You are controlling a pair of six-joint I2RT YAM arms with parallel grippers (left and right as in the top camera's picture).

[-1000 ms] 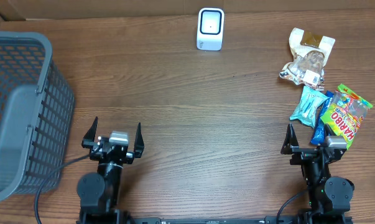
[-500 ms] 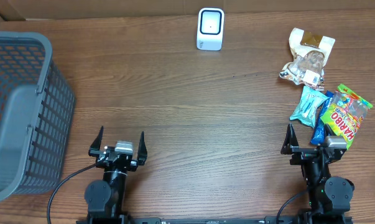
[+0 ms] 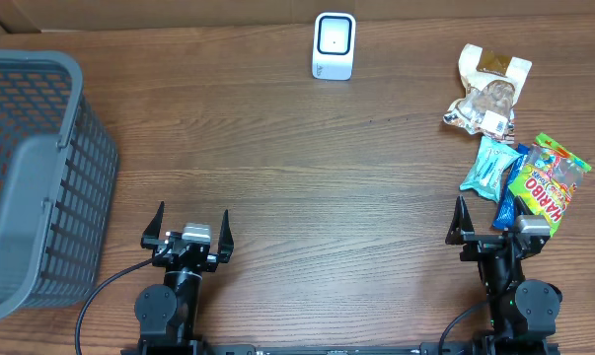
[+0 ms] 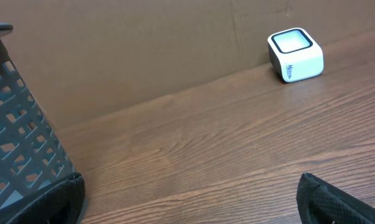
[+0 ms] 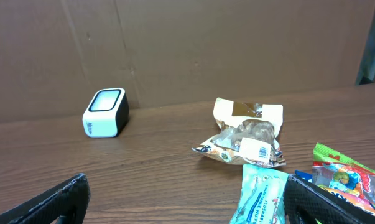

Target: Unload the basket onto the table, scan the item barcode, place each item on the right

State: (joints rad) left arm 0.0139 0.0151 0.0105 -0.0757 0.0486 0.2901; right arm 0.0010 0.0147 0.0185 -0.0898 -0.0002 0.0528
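Both arms sit at the near edge of the wooden tabletop (image 3: 307, 148). The left gripper (image 3: 192, 215) is spread fully wide with nothing between its jaws. In the left wrist view only bare wood lies between its dark fingers (image 4: 339, 200). The right gripper (image 3: 491, 212) is just as wide apart and also holds nothing.

The snack items lie in a cluster on the right side of the tabletop, ahead of the right gripper, and neither gripper grasps any of them. Farthest back is a clear bag (image 3: 489, 94) of brown snacks with a cream top, carrying a white label (image 5: 259, 148) on its near end. Just in front of it lies a teal packet (image 3: 488, 164). Beside that is a bright green and yellow gummy bag (image 3: 547, 185), which overlaps a blue packet (image 3: 508, 205). From overhead, the near end of the blue packet lies close against the right gripper's outer finger. Whether they touch cannot be told.

A small white scanner (image 3: 334, 45) with a dark-rimmed window on top stands at the far edge of the tabletop, near the middle and well apart from the snacks. It sits against a brown cardboard wall (image 5: 237, 43). A grey mesh basket (image 3: 31, 177) fills the left side, near the left gripper.
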